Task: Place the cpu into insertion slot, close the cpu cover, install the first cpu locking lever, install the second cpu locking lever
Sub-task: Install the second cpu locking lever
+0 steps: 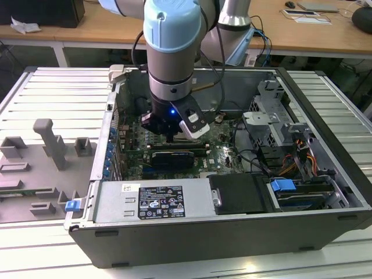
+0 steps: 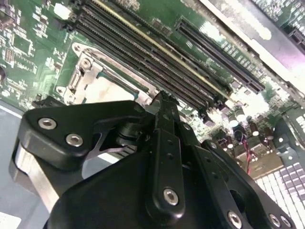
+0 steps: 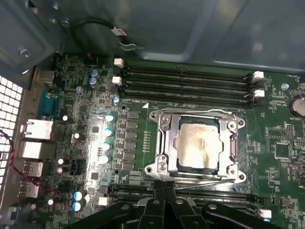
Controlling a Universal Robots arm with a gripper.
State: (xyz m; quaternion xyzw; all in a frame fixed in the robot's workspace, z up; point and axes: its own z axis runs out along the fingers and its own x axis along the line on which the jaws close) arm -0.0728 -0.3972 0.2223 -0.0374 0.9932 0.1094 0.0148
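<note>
In the first wrist view the end effector (image 3: 164, 191) hangs just beside the edge of the insertion slot (image 3: 198, 143), its black fingertips drawn together with nothing between them, touching or almost touching the metal along that edge — which part they meet I cannot tell. The cpu (image 3: 196, 144) is already seated in the socket, a flat, dull silvery-beige square with a smudged face. The cpu cover (image 3: 167, 140), a thin bright metal frame with a wide central window, lies flat around the chip. Long black memory slots (image 3: 188, 86) run parallel to the socket's far edge on the green board. In the exterior view the arm (image 1: 171, 52) reaches down into the open grey computer case (image 1: 244, 192) — sheet steel, hard-edged.
</note>
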